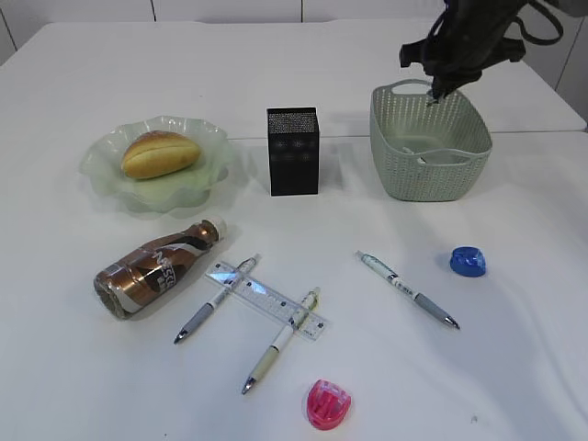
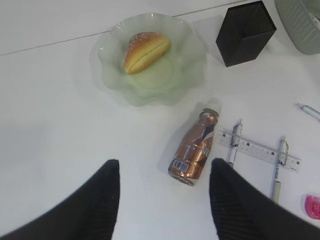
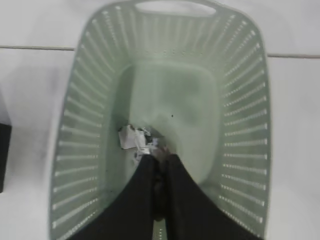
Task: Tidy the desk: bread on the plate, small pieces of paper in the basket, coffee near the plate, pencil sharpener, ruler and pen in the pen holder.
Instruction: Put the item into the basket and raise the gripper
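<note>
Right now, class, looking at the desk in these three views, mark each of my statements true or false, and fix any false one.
1. The bread lies on the plate. True.
2. The coffee bottle stands upright. False: it lies on its side.
3. The ruler is in the pen holder. False: it lies on the desk across two pens.
4. The right gripper has its jaws shut above the basket, with paper inside below it. True.
5. The left gripper holds the bottle. False: its jaws are open and empty above the desk.
6. Two sharpeners, blue and pink, sit on the desk. True.
</note>
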Robot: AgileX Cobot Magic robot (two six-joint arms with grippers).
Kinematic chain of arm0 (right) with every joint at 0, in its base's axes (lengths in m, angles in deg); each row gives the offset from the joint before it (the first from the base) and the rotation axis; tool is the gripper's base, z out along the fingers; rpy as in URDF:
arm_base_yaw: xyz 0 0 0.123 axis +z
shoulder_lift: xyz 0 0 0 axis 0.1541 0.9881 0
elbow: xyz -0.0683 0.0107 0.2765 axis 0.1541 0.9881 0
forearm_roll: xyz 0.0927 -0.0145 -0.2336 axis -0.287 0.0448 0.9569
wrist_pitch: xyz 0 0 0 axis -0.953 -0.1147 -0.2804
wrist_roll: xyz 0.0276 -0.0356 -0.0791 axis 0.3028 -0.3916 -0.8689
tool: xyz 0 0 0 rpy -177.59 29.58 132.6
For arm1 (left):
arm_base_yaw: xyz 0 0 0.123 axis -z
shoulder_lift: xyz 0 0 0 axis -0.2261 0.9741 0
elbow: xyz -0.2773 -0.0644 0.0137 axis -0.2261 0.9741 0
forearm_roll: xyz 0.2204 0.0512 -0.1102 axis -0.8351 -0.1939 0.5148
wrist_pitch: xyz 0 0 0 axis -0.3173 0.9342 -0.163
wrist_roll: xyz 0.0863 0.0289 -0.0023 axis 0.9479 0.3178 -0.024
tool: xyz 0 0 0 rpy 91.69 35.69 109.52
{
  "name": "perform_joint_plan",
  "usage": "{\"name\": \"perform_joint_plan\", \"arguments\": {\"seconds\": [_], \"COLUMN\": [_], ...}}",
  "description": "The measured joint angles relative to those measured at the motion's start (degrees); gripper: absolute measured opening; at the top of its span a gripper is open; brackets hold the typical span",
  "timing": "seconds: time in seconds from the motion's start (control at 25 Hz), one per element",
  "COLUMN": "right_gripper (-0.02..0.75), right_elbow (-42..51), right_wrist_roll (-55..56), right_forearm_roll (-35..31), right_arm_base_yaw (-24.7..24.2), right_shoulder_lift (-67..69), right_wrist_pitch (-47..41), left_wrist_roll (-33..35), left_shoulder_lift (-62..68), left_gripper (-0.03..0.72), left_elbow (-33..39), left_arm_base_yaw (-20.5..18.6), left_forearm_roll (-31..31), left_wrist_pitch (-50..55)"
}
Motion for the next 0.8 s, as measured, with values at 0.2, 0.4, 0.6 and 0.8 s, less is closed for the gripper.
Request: {"name": "perform_joint_plan", "arguments": {"seconds": [0.2, 0.4, 0.6, 0.8], "right_gripper": [0.039, 0.04, 0.202, 0.485], "right_elbow": [0.0, 0.0, -0.09, -0.09], "right_wrist_roll": [0.25, 0.25, 0.0, -1.36], "right_forearm_roll": [-2.02, -3.14, -5.9, -9.86], "right_arm_base_yaw": [-2.07, -2.07, -2.07, -2.07], "right_shoulder_lift": [2.77, 4.43, 5.29, 5.29], "right_wrist_pitch": [0.0, 0.11, 0.11, 0.11], "left_wrist_roll": [0.0, 0.0, 0.0, 0.0], "left_shoulder_lift": [0.1, 0.22, 0.32, 0.32], "left_gripper": [0.398, 0.394, 0.394, 0.394], "left_elbow": [0.0, 0.0, 0.0, 0.0], "left_arm_base_yaw": [0.0, 0.0, 0.0, 0.0], "left_forearm_roll": [0.22, 0.24, 0.24, 0.34], "left_wrist_pitch": [0.0, 0.0, 0.0, 0.0]}}
